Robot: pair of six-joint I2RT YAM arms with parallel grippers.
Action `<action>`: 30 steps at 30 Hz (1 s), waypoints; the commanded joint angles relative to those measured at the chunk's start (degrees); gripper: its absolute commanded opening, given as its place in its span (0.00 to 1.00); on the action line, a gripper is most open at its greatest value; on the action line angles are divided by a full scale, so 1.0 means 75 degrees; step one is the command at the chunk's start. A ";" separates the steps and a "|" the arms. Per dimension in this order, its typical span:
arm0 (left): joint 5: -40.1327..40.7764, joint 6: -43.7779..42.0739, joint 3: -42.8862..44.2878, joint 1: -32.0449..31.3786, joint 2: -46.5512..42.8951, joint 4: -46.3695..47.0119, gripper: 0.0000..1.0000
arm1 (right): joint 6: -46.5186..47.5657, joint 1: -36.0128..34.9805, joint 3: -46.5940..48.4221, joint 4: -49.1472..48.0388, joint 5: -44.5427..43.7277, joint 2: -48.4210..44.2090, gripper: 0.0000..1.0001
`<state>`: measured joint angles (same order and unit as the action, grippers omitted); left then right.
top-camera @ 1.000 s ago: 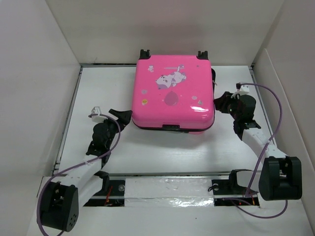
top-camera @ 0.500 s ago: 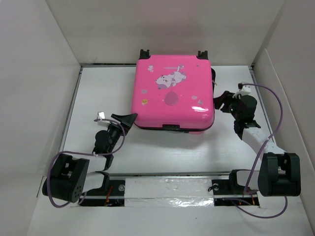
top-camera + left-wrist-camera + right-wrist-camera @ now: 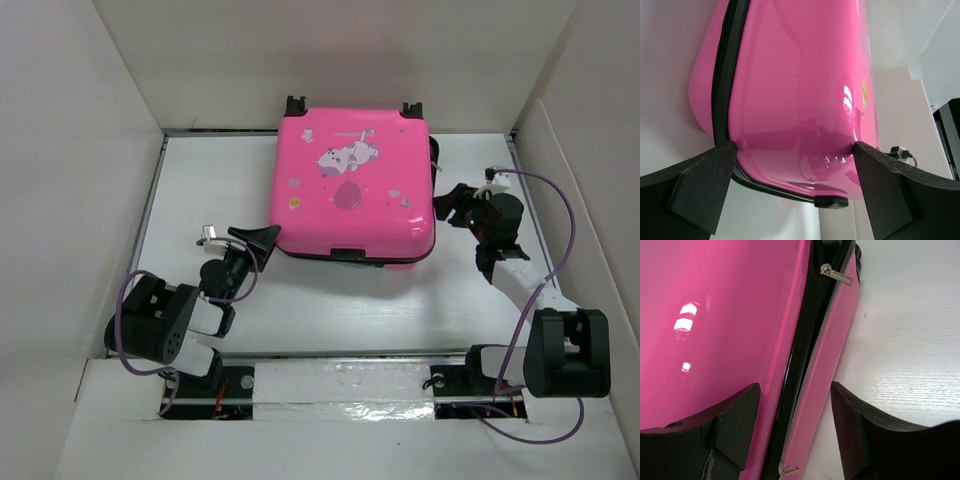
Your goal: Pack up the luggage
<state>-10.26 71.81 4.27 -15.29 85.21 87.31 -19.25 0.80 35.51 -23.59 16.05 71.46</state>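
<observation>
Here the bright pink hard-shell suitcase (image 3: 350, 185) lay closed between the left gripper (image 3: 258, 237) and right gripper (image 3: 452, 205), both spread wide, empty, straddling its edges; squeezing, they might slip off the glossy shell.

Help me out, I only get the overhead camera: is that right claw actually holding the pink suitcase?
Observer: No. Its wrist camera shows the right gripper open, one finger on each side of the black zip seam on the side of the luggage.
Operator: Any zip tab near it?
Observer: Yes. A silver zip pull lies on the seam ahead of the fingers, and a second pull shows low between them.
Operator: And the left claw?
Observer: The left gripper is open too, with its fingers on either side of a rounded corner of the luggage. I can't tell whether they touch it.
</observation>
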 commanded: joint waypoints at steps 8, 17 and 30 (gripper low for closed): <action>-0.0308 -0.1324 0.1667 -0.0305 -0.3213 -0.0880 0.99 | -0.0375 -0.0317 -0.0352 -0.0041 0.1761 -0.0434 0.64; -0.0120 -0.1899 0.2476 -0.0305 -0.4236 -0.2406 0.99 | -0.0422 -0.0247 -0.0445 -0.0077 0.1973 -0.0680 0.65; 0.0280 -0.2239 0.0790 0.1088 -0.5033 -0.5067 0.99 | -0.0270 -0.0106 -0.0515 0.0017 0.1926 -0.0786 0.65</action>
<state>-6.44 55.13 12.84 -10.00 49.12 49.74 -21.21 0.75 31.92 -22.61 25.21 65.60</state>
